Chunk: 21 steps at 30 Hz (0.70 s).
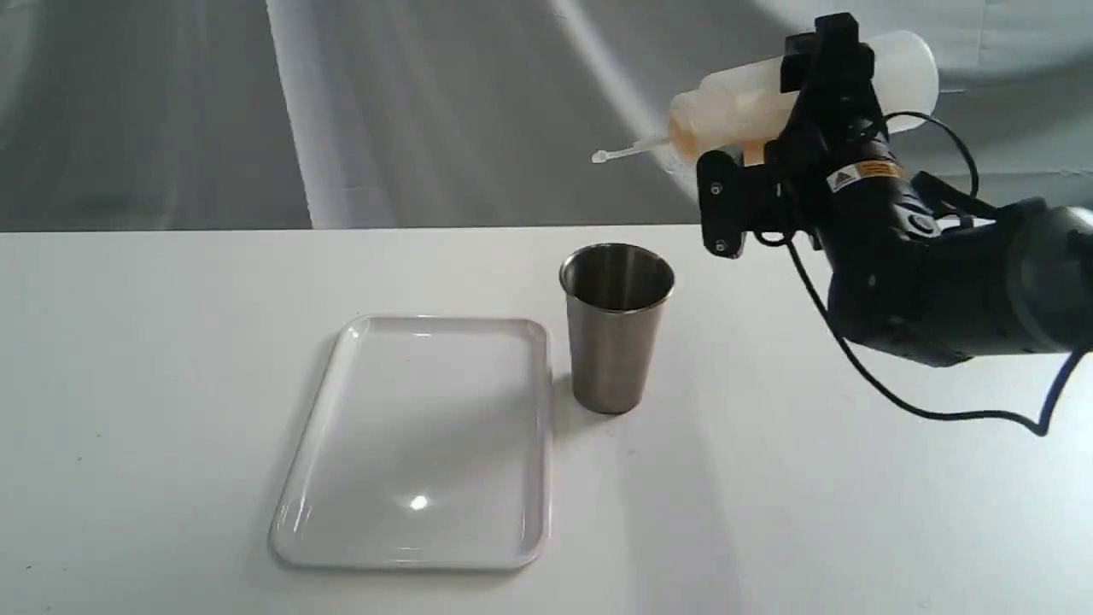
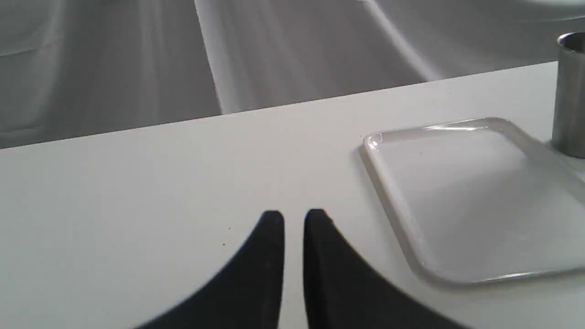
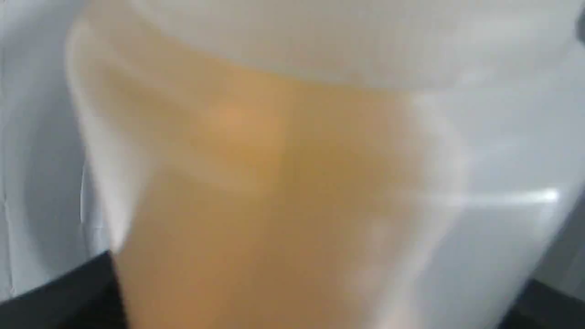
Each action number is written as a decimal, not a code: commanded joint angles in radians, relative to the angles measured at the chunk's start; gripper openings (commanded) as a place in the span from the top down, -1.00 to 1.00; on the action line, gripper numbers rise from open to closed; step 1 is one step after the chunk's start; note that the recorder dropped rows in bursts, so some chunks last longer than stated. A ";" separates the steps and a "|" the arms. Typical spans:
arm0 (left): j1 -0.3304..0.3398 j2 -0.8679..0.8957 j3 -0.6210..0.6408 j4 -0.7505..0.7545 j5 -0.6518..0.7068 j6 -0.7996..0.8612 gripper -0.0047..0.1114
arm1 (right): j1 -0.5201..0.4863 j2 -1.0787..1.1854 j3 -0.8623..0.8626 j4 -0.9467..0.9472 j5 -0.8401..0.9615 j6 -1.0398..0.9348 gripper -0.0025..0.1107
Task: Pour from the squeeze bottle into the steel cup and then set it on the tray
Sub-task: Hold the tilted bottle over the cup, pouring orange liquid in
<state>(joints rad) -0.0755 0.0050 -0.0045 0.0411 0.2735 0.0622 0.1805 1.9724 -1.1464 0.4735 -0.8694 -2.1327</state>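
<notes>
One translucent whitish plastic squeeze bottle, clamped in the right gripper, is tipped well above the tapered brushed-steel cup.
Its nozzle should be lowered closer to the cup before squeezing.

Exterior view: right gripper hides the squeeze bottle midsection; arm cropped at 3 o'clock. Right wrist view: bottle blurred, overfills frame. Left wrist view: steel cup cropped by the edge.

Brushed steel cup; glossy white plastic tray; translucent plastic squeeze bottle; matt white table; creased grey cloth backdrop.
</notes>
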 commanded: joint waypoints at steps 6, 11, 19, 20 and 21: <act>-0.006 -0.005 0.004 0.000 -0.008 -0.002 0.78 | -0.018 -0.010 -0.007 -0.089 -0.030 -0.010 0.91; -0.006 -0.005 0.004 0.000 -0.008 -0.002 0.78 | -0.020 -0.010 -0.007 -0.127 -0.023 -0.010 0.91; -0.006 -0.005 0.004 0.000 -0.008 -0.002 0.78 | -0.032 -0.010 -0.007 -0.194 -0.017 -0.012 0.91; -0.006 -0.005 0.004 0.000 -0.008 -0.002 0.78 | -0.039 -0.010 -0.007 -0.193 -0.017 -0.012 0.91; -0.006 -0.005 0.004 0.000 -0.008 -0.002 0.78 | -0.039 -0.010 -0.007 -0.193 -0.017 -0.012 0.91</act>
<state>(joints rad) -0.0755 0.0050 -0.0045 0.0411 0.2735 0.0622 0.1508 1.9724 -1.1464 0.2981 -0.8534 -2.1327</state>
